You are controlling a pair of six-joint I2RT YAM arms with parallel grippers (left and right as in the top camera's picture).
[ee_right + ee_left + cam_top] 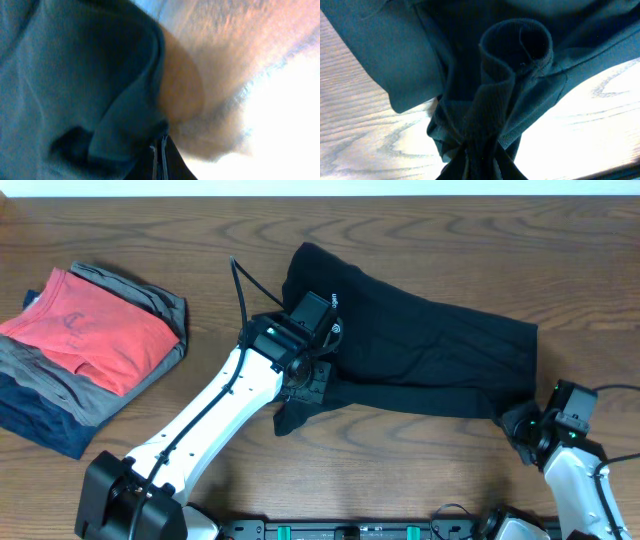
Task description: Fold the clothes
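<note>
Near edge of the black shirt (420, 350): left gripper (303, 385) clamps it, right gripper (517, 423) seemingly too; lift evenly, keeping it taut.

black shirt (75, 75) bunched left | claw (161, 152) pinching fold | table (260, 60) blurred

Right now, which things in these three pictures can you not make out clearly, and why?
- White logo text on the black collared shirt: overhead, too small to read.
- Shirt's near corner: overhead, the left arm covers it.
- Left gripper: left wrist, its fingers are buried in gathered cloth.
- Shirt edge and table: right wrist, blurred.
</note>
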